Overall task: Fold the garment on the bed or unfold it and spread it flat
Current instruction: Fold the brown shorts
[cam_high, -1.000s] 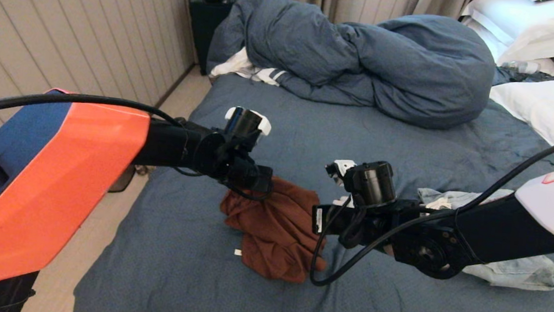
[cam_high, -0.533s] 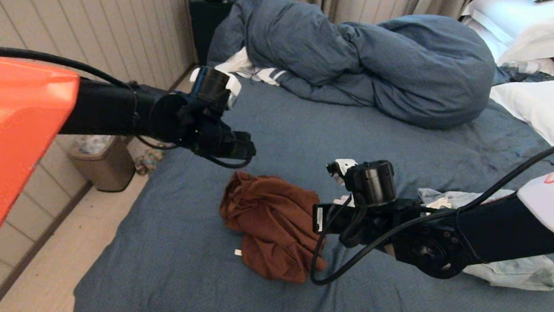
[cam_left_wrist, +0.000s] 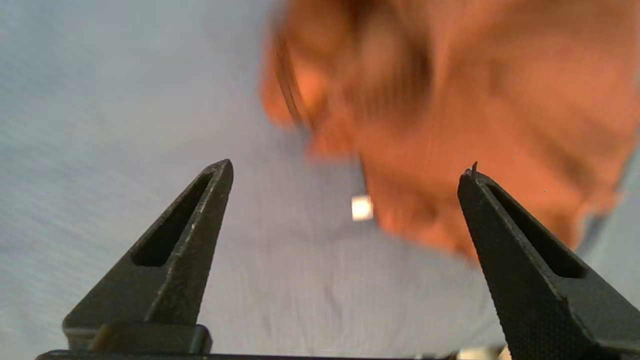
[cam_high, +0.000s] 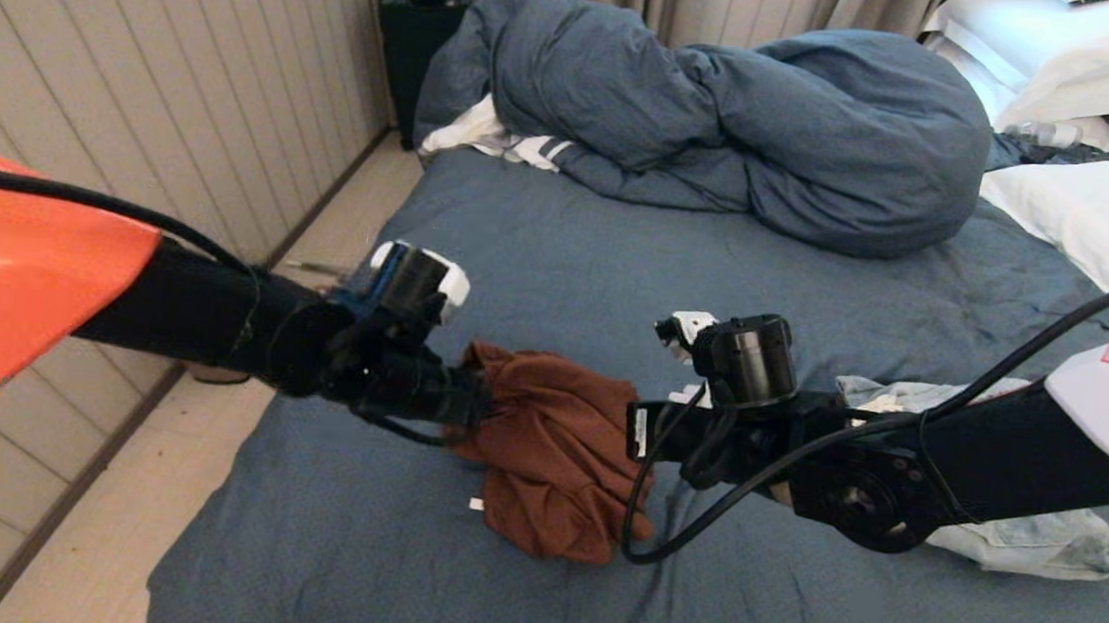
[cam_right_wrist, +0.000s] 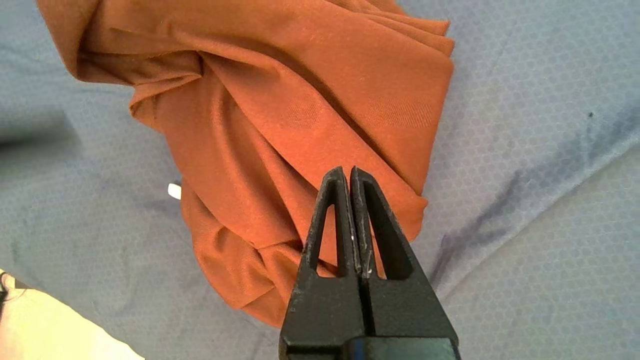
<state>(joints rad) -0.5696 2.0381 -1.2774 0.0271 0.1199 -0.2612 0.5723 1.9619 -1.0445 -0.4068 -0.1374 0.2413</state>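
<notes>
My left gripper (cam_left_wrist: 345,172) hangs with its fingers spread wide and nothing between them, over the blue sheet of the bed (cam_high: 372,557) at the nine o'clock edge of the crumpled rust-brown garment (cam_high: 556,462). My right gripper (cam_right_wrist: 348,172) is pressed together and empty, poised above the garment's three o'clock side. The garment lies bunched mid-bed, with a pale garment (cam_high: 1026,539) at its three o'clock and the heaped duvet (cam_high: 732,116) at twelve.
</notes>
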